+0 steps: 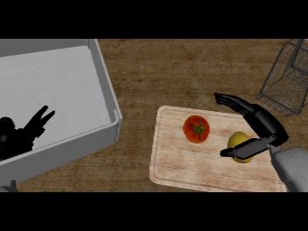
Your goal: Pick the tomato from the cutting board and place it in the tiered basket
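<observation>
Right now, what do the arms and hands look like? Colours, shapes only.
The right hand is glossy black, built of blocky segmented fingers and a thumb, joined to a smooth, rounded grey forearm. The left hand is a matching black, seen as a dark shape. No cables, markings or sleeves visible.

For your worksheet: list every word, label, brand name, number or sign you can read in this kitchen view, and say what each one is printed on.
None: no readable text appears anywhere in this view.
The tomato, the yellow fruit, the cutting board, the wire tiered basket, the grey open box and the wooden counter all carry no lettering, labels or numbers.
</observation>
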Action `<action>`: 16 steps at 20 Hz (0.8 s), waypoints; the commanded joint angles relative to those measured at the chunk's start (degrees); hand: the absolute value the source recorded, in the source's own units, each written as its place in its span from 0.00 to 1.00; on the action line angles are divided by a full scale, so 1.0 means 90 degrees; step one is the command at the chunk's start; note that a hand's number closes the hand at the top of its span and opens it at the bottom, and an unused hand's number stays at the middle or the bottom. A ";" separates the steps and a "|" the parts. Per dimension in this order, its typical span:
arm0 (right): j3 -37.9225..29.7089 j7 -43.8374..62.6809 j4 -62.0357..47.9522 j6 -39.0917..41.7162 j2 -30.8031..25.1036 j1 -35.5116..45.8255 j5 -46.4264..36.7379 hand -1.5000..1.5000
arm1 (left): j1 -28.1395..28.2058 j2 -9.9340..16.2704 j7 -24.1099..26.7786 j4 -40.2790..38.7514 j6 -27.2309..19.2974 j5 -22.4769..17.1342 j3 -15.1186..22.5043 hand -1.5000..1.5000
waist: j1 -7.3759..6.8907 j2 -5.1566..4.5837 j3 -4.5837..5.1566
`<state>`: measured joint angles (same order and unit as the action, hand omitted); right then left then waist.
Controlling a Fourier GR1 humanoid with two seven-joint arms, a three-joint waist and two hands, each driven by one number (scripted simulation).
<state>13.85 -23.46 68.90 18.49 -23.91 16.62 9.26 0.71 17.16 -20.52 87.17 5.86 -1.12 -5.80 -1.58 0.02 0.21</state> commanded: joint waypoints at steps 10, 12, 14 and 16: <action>0.0401 0.1550 -0.0342 0.1829 -0.0521 0.2120 -0.0657 0.00 | 0.0340 -0.0252 0.0865 -0.0251 0.0277 0.0100 -0.0738 0.50 | 0.0076 -0.0001 -0.0020; 0.0587 0.1729 0.0080 0.1640 -0.0226 0.1548 -0.0920 0.00 | 0.0133 -0.0190 0.1117 -0.0738 0.0445 0.0173 -0.0888 0.50 | 0.0151 0.0000 -0.0020; 0.0374 0.1977 -0.0315 0.2094 -0.0323 0.2040 -0.0746 0.00 | 0.0212 -0.0188 0.0933 -0.0499 0.0475 0.0112 -0.1055 0.50 | 0.0112 -0.0004 -0.0021; 0.0570 0.2716 0.0520 0.2411 -0.0498 0.1718 -0.0516 0.00 | 0.0162 -0.0406 0.1262 -0.0861 0.0329 0.0420 -0.0969 0.50 | 0.0219 0.0022 -0.0013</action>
<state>18.11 -6.44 68.58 36.22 -28.01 32.67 2.93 1.53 14.68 -15.73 82.62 12.06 0.77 -13.61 -0.35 0.21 -0.15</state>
